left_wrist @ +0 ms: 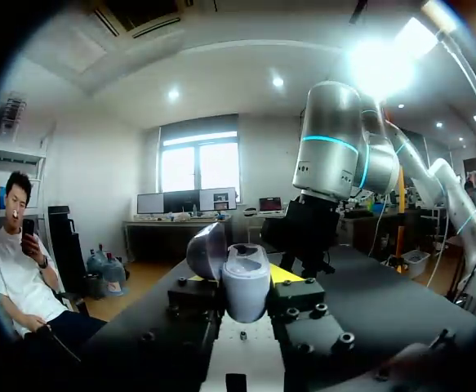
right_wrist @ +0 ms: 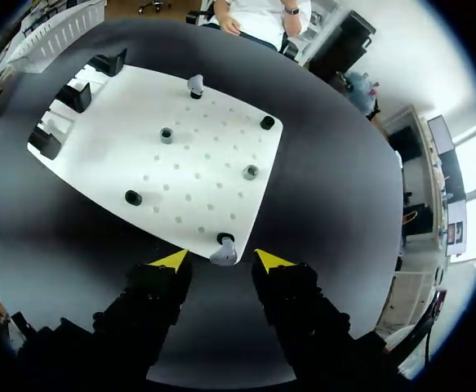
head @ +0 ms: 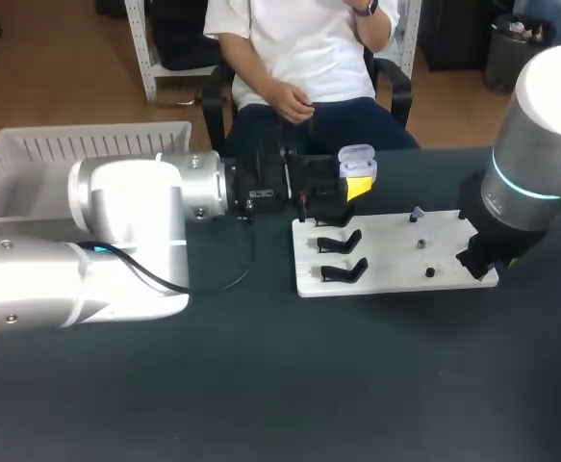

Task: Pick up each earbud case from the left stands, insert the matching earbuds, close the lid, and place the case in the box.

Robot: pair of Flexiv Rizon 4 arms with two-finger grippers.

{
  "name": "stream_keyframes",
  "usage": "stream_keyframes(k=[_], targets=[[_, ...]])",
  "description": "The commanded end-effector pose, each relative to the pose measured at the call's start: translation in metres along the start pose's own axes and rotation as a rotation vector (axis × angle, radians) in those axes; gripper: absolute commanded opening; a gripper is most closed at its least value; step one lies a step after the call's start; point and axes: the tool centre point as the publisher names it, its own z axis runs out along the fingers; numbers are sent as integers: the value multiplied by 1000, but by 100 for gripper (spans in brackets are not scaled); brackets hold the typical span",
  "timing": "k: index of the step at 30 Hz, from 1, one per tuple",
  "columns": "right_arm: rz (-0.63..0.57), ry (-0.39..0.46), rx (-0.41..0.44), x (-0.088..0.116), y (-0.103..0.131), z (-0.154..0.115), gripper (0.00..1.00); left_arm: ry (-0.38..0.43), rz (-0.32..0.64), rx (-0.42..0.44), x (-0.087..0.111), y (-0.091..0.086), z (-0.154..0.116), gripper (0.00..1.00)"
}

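White case, lid open, held in your left tool above the far edge of the board. Left wrist: case clamped upright, lid tipped back. Right wrist: right tool wide over the board corner, earbud on its peg in the gap, untouched. Step looks like earbud pick. Next: descend, close squarely.

Quick headcount of the table

One earbud case with its lid open. Two pale earbuds, each parked on a peg. Six small dark pegs in total, so four are bare, all on the single white board. Three black stands sit on the board's nine o'clock side in the head view. One white basket is off around ten o'clock from the board.
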Motion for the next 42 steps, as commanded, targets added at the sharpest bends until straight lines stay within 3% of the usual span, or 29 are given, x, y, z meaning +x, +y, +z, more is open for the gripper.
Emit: stream_keyframes(k=[1,4,6,23,29,42], targets=[[-1,3,1,0,2,1,47,-5,4,-8,1,-2,0,0],[9,12,1,1,3,3,44,-5,4,-8,1,-2,0,0],[16,11,1,1,3,3,37,-5,4,-8,1,-2,0,0],[36,14,2,1,1,3,35,-5,4,-8,1,-2,0,0],[42,14,2,0,1,3,25,-5,4,-8,1,-2,0,0],[46,14,-4,-3,2,7,31,-5,4,-8,1,-2,0,0]])
